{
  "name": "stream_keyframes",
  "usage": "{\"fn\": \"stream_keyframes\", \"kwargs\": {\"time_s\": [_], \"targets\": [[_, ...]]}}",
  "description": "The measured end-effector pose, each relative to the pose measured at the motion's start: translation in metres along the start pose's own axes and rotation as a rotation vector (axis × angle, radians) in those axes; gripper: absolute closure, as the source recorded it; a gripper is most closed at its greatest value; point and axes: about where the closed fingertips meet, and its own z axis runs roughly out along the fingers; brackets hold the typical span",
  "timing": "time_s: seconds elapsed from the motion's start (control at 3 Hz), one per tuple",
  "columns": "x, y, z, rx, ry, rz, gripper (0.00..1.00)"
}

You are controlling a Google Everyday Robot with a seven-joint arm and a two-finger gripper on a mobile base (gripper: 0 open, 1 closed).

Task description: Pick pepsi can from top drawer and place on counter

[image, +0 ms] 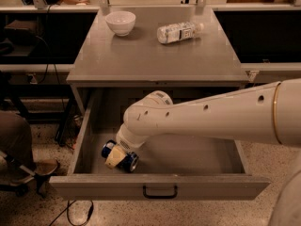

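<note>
Arm: the white arm [207, 121] comes in from the right edge and bends down into the open drawer at its left half.
Gripper: the gripper [115, 157] is low in the drawer's front-left part, right on the can. Its tan end covers the can's middle.
Grip state: cannot tell whether it is clamped on the can or loose, as the wrist hides the closing gap.
Pepsi can: the pepsi can [130, 162] lies on its side on the drawer floor, slanted. One dark-blue end points to the back left and the other to the front right. It is near the front panel and closer to the left wall than to the centre.
Top drawer: the top drawer [202, 186] is pulled fully out. Its black handle [160, 192] sits at the centre of the front panel.
Counter: the counter [150, 55] sits above and behind the drawer, with the can not on it.
On counter: a white bowl [120, 22] stands upright at the back left. A clear plastic bottle [179, 32] with a white label lies on its side at the back, right of centre, well apart from the bowl.
</note>
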Motion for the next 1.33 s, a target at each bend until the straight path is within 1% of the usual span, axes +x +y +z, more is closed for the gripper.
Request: {"fn": "stream_keyframes", "kwargs": {"time_s": [0.33,0.67,1.0,1.33], "targets": [[0.004,0.001,0.003,0.001,0.010,0.001,0.43],[0.006,0.003,0.005,0.004,0.019,-0.003,0.65],[0.005,0.000,-0.001,-0.009,-0.013,0.003,0.89],[-0.022,-0.013,-0.040,-0.081,-0.191,0.069,1.00]]}}
